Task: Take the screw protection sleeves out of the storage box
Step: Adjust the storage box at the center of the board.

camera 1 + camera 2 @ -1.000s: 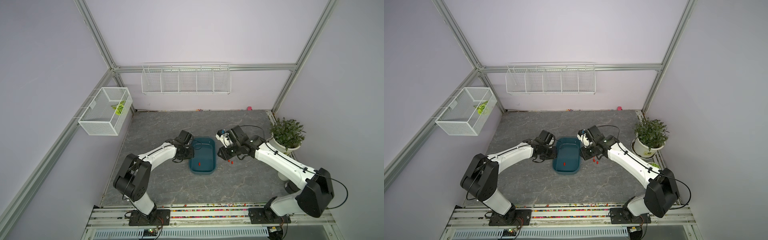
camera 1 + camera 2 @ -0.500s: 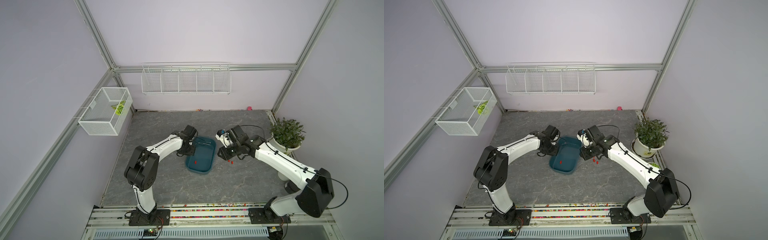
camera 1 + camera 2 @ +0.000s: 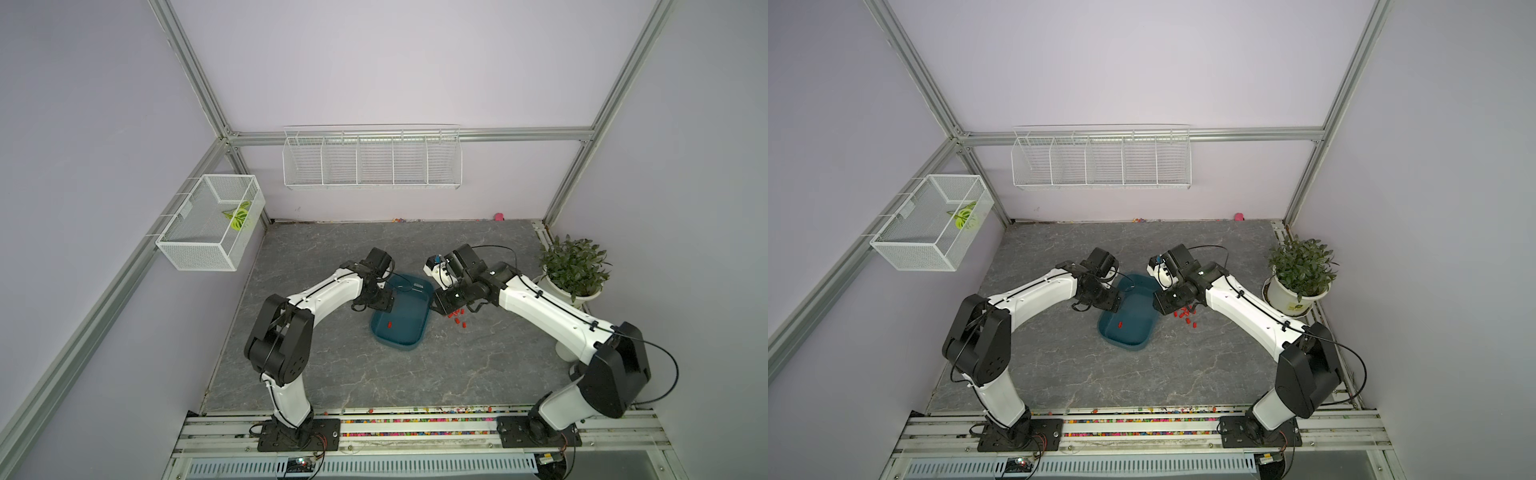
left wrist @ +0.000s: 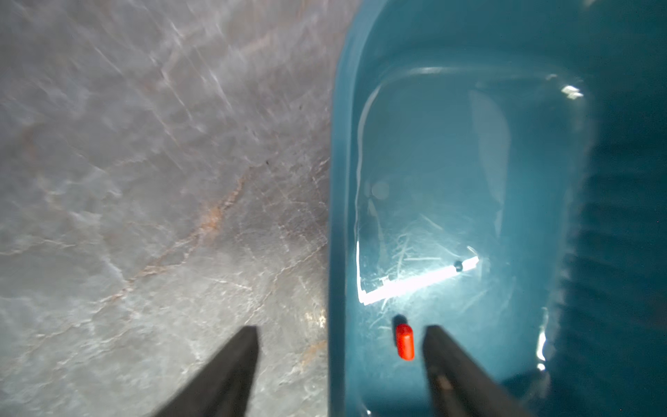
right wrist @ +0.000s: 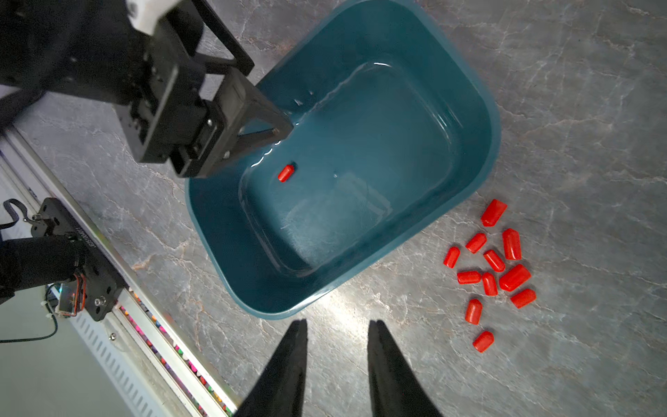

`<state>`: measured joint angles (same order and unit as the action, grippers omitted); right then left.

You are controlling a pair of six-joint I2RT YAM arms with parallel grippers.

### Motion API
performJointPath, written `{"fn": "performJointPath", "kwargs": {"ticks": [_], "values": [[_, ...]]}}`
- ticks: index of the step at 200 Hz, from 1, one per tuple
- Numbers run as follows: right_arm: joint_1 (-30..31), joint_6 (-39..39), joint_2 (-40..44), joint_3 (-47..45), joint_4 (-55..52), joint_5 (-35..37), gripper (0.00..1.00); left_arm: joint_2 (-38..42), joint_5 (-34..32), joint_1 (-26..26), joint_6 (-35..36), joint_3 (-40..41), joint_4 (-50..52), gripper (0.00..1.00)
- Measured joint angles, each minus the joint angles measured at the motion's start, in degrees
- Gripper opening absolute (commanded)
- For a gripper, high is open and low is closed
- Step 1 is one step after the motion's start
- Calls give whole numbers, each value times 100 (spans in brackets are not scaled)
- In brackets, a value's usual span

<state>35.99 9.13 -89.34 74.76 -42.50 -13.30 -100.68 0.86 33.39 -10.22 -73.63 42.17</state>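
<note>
Eyes on the storage box, the dark teal tub sitting mid-table between the 2 arms. In both top views it is nearly empty. Just 1 lone sleeve lies on its floor, in the left, nearer part.

The rest of the screw protection sleeves are out. I count 11 of them, bright red, scattered in a loose cluster on the grey table just right of the box. A few touch each other and none touches the rim. A top view shows the same red patch tucked against the right arm's wrist.

Now the left gripper. Its jaws are spread wide and straddle the box's left wall. One finger hangs over bare table and the other sits inside the box, just beside the lone sleeve. There is a sliver of blue between finger and sleeve, and nothing is pinched. From the right wrist you see the left gripper dipping over the rim, with the sleeve lying free close by.

Over to the right gripper. Its fingers are partway apart with only table showing between them, so it is holding nothing. It sits low, just off the box's right side, with the cluster close by.
</note>
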Motion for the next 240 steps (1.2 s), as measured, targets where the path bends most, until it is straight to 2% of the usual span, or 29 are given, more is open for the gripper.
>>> {"fn": "performJointPath", "kwargs": {"ticks": [36,57,74,93,115,132,175,240], "values": [[-2,-22,-337,511,-111,-33,34,992,-153,-20,-426,-9,46,77],[-2,-63,-691,914,-186,-92,35,1784,-164,-35,-815,210,-26,63],[-2,-114,-955,1152,-234,-181,35,2627,-48,-48,-1241,822,-170,51],[-2,-205,-1224,1401,-380,-195,35,3576,323,-52,-1683,1746,-442,42],[-28,-317,-1534,1773,-573,-153,34,4579,940,-42,-2371,2771,-774,40],[-118,-369,-1768,2057,-660,-146,34,5064,1303,13,-2833,3259,-946,41],[-553,-485,-2319,2605,-807,-44,51,5392,1980,221,-3565,3738,-1408,46],[-645,-973,-3147,3501,-1211,402,59,5228,2444,463,-4118,4430,-2149,46]]}}
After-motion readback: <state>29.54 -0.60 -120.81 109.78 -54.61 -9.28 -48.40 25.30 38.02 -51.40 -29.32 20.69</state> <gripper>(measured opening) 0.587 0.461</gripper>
